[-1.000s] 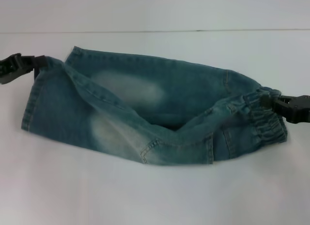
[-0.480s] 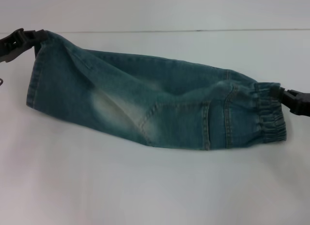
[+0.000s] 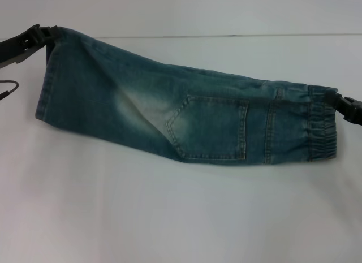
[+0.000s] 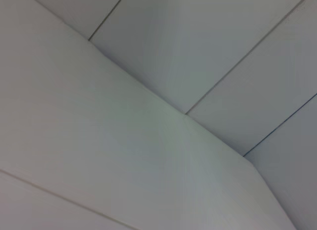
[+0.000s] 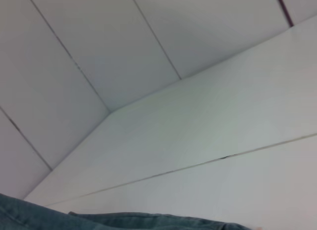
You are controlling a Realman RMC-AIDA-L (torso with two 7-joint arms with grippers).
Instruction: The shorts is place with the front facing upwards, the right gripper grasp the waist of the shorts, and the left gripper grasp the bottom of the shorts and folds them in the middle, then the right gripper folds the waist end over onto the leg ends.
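The shorts point(image 3: 169, 116) hang stretched across the head view, folded lengthwise, with a back patch pocket point(image 3: 212, 127) facing me. My left gripper point(image 3: 42, 34) at the upper left is shut on the bottom of the shorts point(image 3: 48, 76), lifted high. At the right edge my right gripper point(image 3: 342, 104) is shut on the waist of the shorts point(image 3: 322, 124), its puckered elastic band hanging lower. The leg ends sit under the left gripper. A strip of denim point(image 5: 99, 221) shows in the right wrist view. The left wrist view shows only white surface.
A white table point(image 3: 181, 218) spreads below the shorts, meeting a white wall point(image 3: 181, 14) behind. A thin dark cable point(image 3: 8, 89) loops at the far left edge.
Both grippers have moved away from me and pulled apart, drawing the shorts taut. The lower leg has swung over the upper one, so one faded patch is covered and the back pocket now faces me.
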